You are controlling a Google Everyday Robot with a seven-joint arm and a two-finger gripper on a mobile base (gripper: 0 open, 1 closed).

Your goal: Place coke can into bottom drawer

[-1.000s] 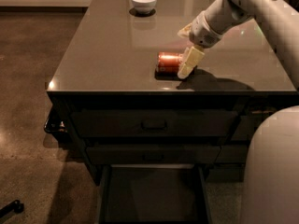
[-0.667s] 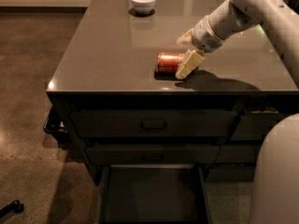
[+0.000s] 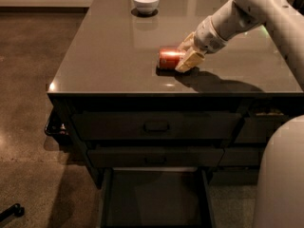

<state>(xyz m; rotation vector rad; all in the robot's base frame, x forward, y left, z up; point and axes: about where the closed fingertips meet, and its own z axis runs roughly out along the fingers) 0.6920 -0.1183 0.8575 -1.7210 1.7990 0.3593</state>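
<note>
Gripper lower, astride coke can

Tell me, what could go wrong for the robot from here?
1. The coke can lies on its side on the countertop, so it might roll away if the tool at its right end nudges it.
2. The open bottom drawer sits far below, beneath two shut drawers; a weak hold could drop the can on the way down.
3. The can might miss the tray and land on the floor.

High front view down onto gripper, countertop.
</note>
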